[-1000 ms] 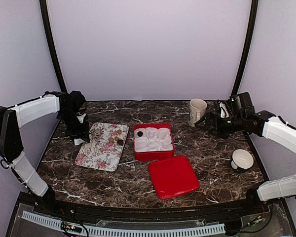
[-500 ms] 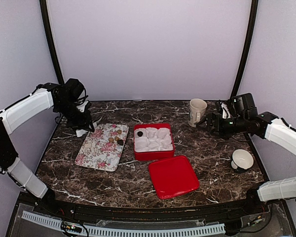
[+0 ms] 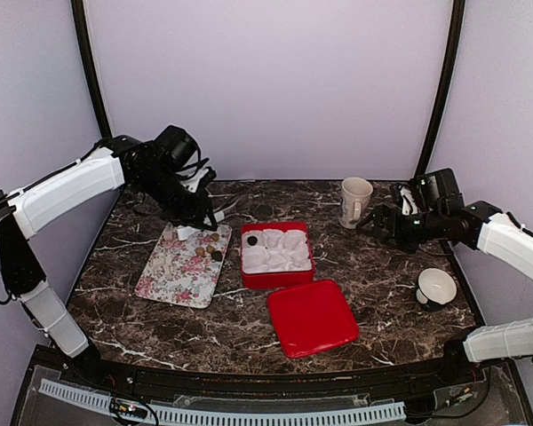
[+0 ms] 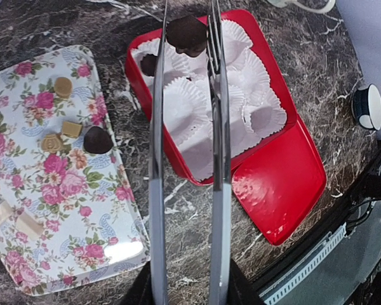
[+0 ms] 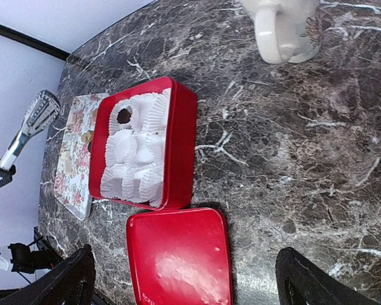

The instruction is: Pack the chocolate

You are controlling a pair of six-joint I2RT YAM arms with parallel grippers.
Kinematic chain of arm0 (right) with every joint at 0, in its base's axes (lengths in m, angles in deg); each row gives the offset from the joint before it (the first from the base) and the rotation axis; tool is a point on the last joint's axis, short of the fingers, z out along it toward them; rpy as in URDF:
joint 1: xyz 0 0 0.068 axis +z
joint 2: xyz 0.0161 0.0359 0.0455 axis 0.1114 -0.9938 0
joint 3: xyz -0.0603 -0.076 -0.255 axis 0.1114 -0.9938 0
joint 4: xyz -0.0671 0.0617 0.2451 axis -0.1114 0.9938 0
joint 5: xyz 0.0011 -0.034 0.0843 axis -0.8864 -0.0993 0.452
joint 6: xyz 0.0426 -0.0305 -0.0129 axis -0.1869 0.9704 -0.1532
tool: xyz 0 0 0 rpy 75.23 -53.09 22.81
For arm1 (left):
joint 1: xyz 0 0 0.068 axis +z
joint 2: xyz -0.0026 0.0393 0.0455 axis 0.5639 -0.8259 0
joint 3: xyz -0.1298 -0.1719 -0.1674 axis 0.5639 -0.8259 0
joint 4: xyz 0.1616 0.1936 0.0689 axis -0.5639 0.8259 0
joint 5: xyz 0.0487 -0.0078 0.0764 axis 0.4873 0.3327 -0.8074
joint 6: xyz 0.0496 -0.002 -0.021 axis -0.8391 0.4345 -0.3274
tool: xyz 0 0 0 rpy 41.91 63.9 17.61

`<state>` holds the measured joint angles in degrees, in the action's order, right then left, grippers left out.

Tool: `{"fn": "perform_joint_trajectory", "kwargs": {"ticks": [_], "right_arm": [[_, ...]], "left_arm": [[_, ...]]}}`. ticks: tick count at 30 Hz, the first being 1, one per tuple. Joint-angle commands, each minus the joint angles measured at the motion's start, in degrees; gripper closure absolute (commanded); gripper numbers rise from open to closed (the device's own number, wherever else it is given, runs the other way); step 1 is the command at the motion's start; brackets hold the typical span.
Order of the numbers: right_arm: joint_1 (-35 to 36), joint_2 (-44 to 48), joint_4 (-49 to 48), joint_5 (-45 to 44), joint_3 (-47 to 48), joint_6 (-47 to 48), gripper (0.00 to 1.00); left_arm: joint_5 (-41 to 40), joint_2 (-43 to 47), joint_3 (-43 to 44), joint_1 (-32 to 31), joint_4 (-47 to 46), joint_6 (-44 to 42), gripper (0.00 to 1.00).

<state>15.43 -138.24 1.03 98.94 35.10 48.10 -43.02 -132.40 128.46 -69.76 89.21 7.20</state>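
- The left gripper (image 3: 185,213) is squeezing a pair of long, shiny metal tongs (image 4: 218,159).
- The tips of the tongs pinch one dark chocolate (image 4: 186,35). It is lumpy and brown, and it is up in the air. From the left wrist, it shows in front of a far corner of the red box (image 3: 275,279).
- The red box is square with round corners. It is full of white paper cups (image 4: 184,105) with crinkly edges.
- One paper cup in a far corner has a round dark ball (image 4: 149,64) sitting in it.
- The flower tray (image 4: 25,171) lies just beside the box and has pink roses on it. Three small tan pieces (image 4: 63,86) and one dark heart-shaped piece (image 4: 98,140) lie close together on it.
- The red lid (image 3: 313,317) is smooth and shiny. It lies flat, right next to the box.
- The right gripper (image 3: 377,220) has its jaws spread wide and holds nothing. It is near a cream mug (image 3: 355,201).
- The mug has faint marks on its side, too small to read.
- A small round cup (image 3: 436,287), white inside, sits on the right.
- The table (image 3: 249,328) looks like dark brown stone with white lines.
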Motion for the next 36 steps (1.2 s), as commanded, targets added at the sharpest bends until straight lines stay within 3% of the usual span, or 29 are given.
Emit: {"fn": "perform_joint_trajectory", "kwargs": {"ticks": [1, 7, 18, 26, 36], "right_arm": [[-0.88, 1.74, 2.39, -6.55, -0.07, -3.40, 0.00], [-0.92, 2.54, 6.29, -13.54, 1.43, -7.25, 0.00], [-0.93, 9.57, 1.16, -15.10, -3.06, -8.93, 0.00], [-1.08, 9.04, 1.63, -7.12, -2.42, -3.96, 0.00], [-1.16, 8.78, 0.35, -4.62, -2.89, -4.33, 0.00]], "left_arm": [[1.34, -3.25, 2.72, -3.29, -2.42, 0.73, 0.74], [2.15, -7.22, 2.57, -5.82, -5.00, 2.37, 0.74], [0.81, -12.85, 4.36, -6.03, -6.05, 2.83, 0.75], [1.20, -15.81, 6.07, -6.04, -6.98, 2.65, 0.74], [0.66, -18.98, 8.79, -6.03, -7.08, 2.69, 0.71]]}}
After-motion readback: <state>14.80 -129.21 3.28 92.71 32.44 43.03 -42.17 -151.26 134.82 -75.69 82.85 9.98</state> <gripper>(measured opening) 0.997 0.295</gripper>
